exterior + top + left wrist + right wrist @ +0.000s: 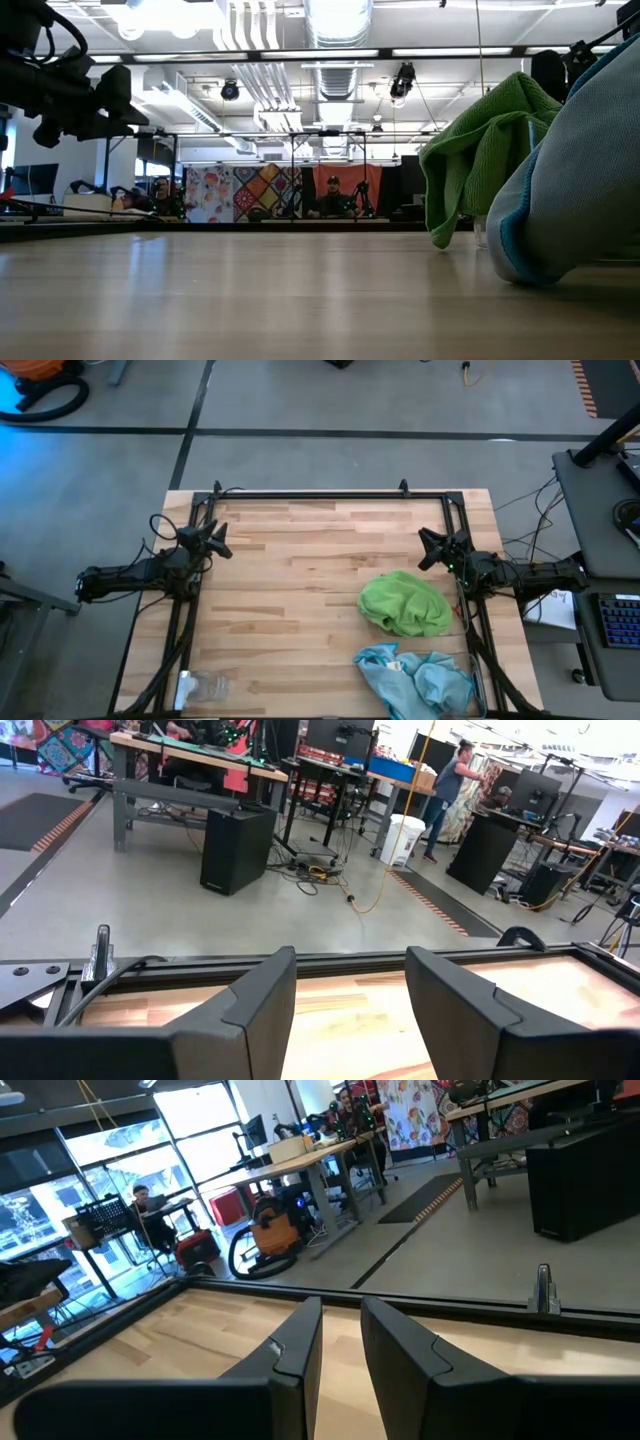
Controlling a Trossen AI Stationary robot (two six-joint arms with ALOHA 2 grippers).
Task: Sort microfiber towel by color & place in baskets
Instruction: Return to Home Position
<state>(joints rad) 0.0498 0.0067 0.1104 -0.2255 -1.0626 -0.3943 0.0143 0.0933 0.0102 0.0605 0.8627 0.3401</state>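
The lime green microfiber towels (405,603) are heaped in one rounded mound close to the desk's (300,590) right edge, about halfway along it. The pale blue microfiber towels (420,678) are piled just beside that mound, towards the right corner at the edge shown lowest in the high view, and the two heaps are nearly touching. Around the blue pile a clear basket (478,682) can be made out by its see-through wall on the side towards the right edge, and the blue cloths are held within it as far as can be seen. Whether the green mound is seated in a second basket cannot be told, since whatever lies beneath is hidden by the cloth. In the low view both heaps are seen at the right, the blue one nearer and partly covering the green. A small clear jar (205,685) is found near the left corner of that same lowest edge, well apart from the towels. A black frame rail (330,494) is run along the far edge and down both sides of the desk. The left gripper (218,540) is held over the left edge, its fingers (255,1010) parted by a wide gap with nothing between them. The right gripper (428,548) is held over the right edge, near the green mound but apart from it, its fingers (295,1350) separated by only a narrow slot and closed on nothing.
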